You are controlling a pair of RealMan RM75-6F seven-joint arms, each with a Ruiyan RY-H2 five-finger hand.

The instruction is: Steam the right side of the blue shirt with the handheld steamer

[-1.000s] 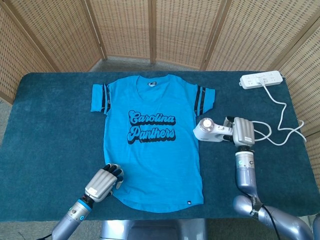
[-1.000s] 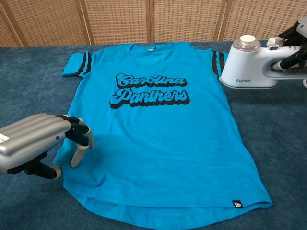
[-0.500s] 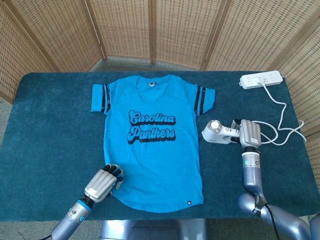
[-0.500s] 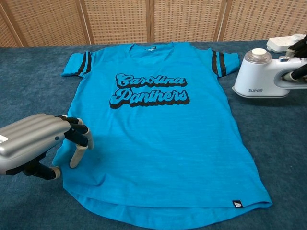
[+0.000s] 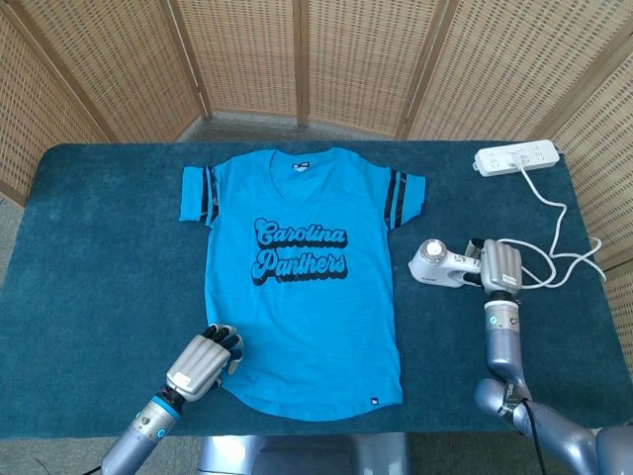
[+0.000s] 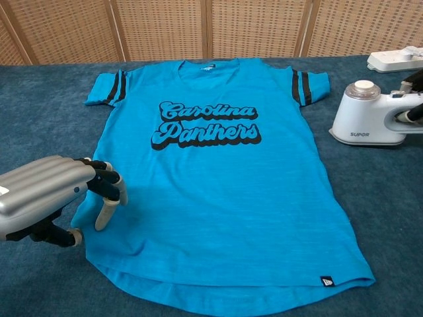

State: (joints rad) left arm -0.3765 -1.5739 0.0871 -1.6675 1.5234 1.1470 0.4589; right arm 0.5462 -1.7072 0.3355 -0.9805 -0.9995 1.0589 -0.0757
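The blue shirt (image 5: 302, 277) lies flat and face up on the dark teal surface (image 5: 99, 257), smooth, with "Carolina Panthers" in black script across the chest, black stripes on both sleeves and a small dark tag near the hem. The left hand (image 5: 205, 361) rests with its fingers curled down onto the shirt's lower corner, pressing the cloth and holding nothing. The right hand (image 5: 499, 267) is wrapped round the handle of the white handheld steamer (image 5: 442, 263), which sits on the surface well off the shirt's sleeve, its cord (image 5: 559, 237) running beyond that hand to a white power strip (image 5: 516, 157).
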